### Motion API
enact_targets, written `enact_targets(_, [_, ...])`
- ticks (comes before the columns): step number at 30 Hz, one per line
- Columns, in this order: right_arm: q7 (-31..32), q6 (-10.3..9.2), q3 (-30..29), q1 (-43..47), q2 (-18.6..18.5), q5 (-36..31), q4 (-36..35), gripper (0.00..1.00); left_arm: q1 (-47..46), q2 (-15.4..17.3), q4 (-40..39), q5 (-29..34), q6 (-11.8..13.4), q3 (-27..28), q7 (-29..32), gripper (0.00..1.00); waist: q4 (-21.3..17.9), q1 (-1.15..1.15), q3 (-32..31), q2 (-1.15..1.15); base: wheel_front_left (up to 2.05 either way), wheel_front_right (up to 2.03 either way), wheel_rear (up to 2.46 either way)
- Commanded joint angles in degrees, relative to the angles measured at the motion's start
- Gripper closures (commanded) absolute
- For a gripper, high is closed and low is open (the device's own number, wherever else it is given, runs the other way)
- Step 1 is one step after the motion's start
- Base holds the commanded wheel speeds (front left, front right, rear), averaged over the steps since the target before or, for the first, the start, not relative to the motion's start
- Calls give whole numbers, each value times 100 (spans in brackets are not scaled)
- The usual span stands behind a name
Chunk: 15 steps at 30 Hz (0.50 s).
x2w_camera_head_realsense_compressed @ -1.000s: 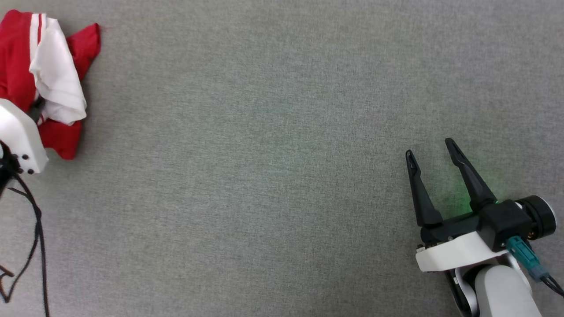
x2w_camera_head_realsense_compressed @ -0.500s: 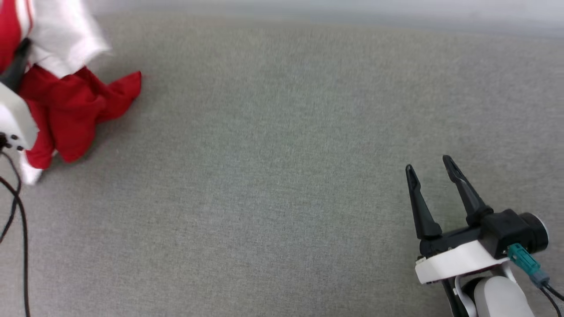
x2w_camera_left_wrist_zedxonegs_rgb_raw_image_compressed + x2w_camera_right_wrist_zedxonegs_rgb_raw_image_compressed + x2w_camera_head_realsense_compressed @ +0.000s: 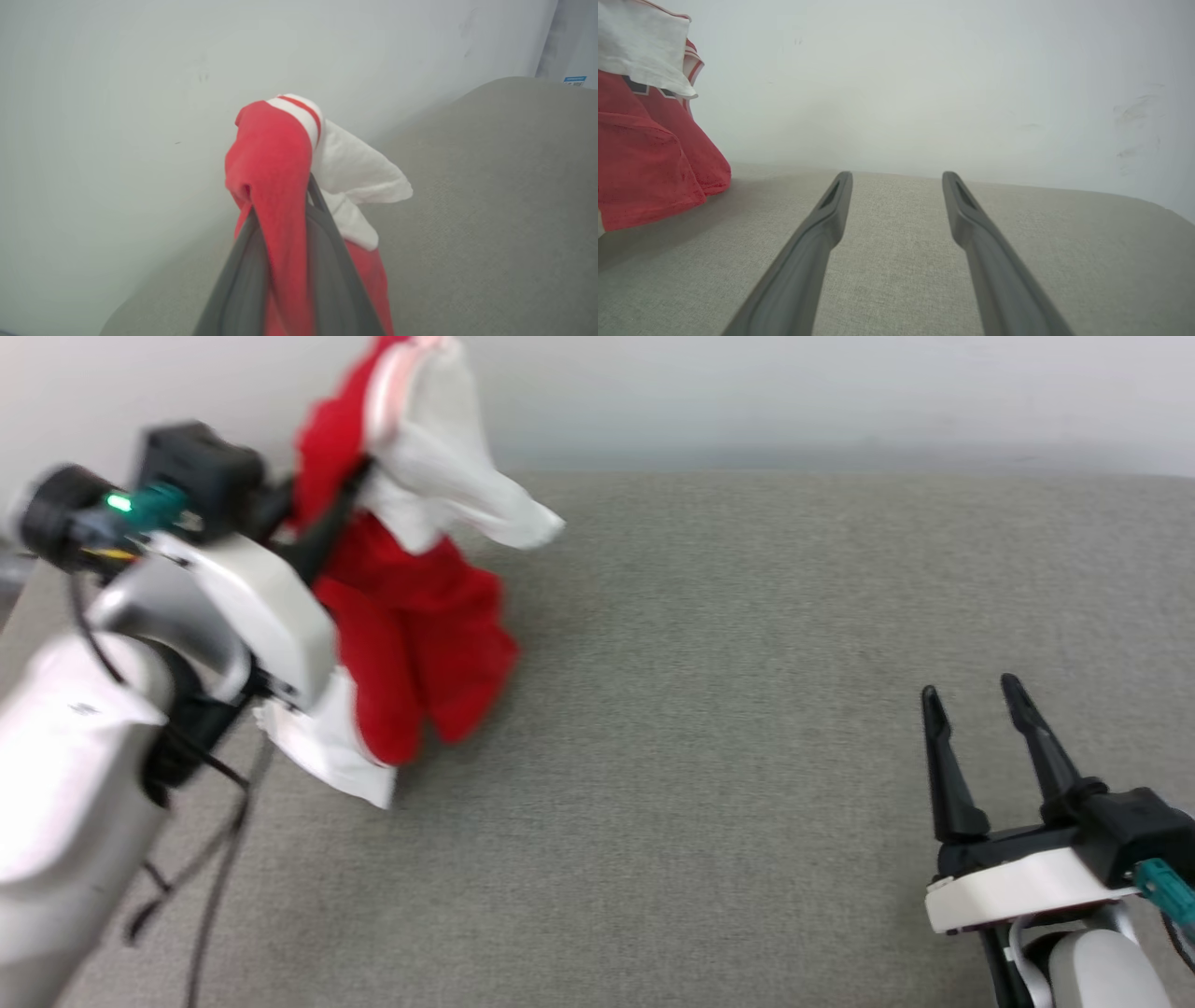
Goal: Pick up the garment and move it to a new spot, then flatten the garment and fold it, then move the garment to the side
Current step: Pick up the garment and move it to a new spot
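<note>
The garment (image 3: 411, 616), a red short-sleeved T-shirt of thin fabric with white sleeves and striped trim, hangs bunched at the 10 o'clock part of the head view. Its long axis runs from 12 o'clock down to about 7 o'clock. One white sleeve juts toward 3 o'clock and the other trails at the low end. The left gripper (image 3: 350, 490) has its two dark fingers nearly closed on the upper folds, and black cables (image 3: 215, 821) dangle under that arm. The right gripper (image 3: 971, 691) sits at 4 o'clock, well apart from the shirt, fingers spread wide and empty, pointing to 12 over the grey woven surface (image 3: 709, 709). In the left wrist view the cloth drapes over and between the fingers (image 3: 243, 280), with the striped seam at the top against a pale wall (image 3: 117, 93). In the right wrist view the red folds sit at 9 o'clock and hang above the grey surface, with bare surface between them and the open fingers.
</note>
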Motion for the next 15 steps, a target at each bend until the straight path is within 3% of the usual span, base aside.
enact_targets(1, [-11,-6,-89,35,7,-26,-13,0,116,-165,-186,19,72,-104,61,100,-177,1,-30,0,0,0,0])
enact_targets(8, [-12,-6,-419,-89,8,-35,-52,0,448,-1085,-328,131,216,-797,68,100,-578,1,148,0,0,0,0])
enact_targets(15, [-11,-5,-655,-248,10,-7,-92,0,682,-2231,573,295,235,-1490,-278,100,-927,1,413,0,0,0,0])
